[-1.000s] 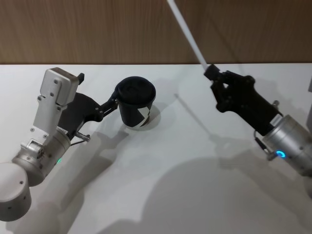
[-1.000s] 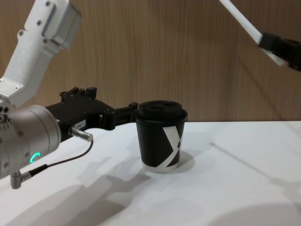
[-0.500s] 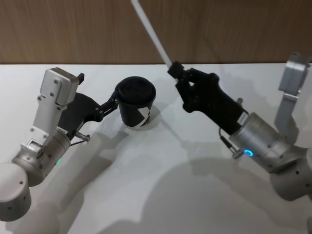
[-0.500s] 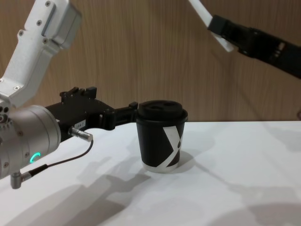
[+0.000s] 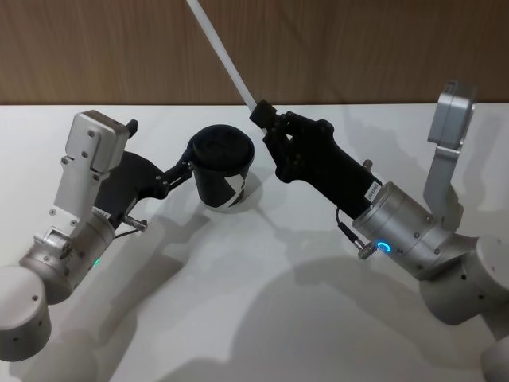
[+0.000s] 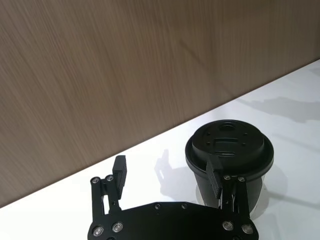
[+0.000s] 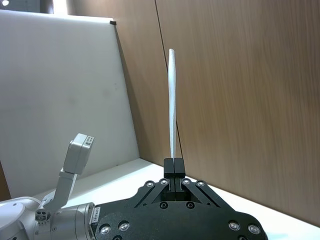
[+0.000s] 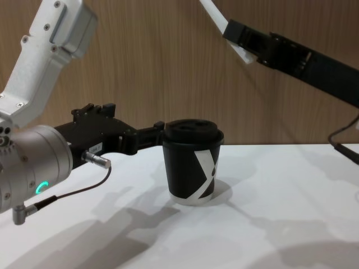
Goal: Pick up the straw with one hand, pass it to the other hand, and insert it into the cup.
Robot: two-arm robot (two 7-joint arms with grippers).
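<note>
Clamped the straw close to its lower end in the right gripper, with fingers pinched fully together on it and only a short stub poking out beneath. Held it raised above the white table, slanting up and back toward the wooden wall. Placed that gripper above and just to the right of the cup, near the lid but clear of it. Found the cup upright on the table, lid on, between the two grippers.

Judged the straw as very light, thin, smooth and easy to crush or bend. Best gripped gently and low on the shaft, leaving a short stiff tip for aiming at the small opening in the lid. Looked straight and in line with the fingers from the right wrist.

Set the left gripper low at the cup's left side, fingers spread wide and gripping nothing. Rested one finger against or just beside the cup's wall; could not tell whether touching.
</note>
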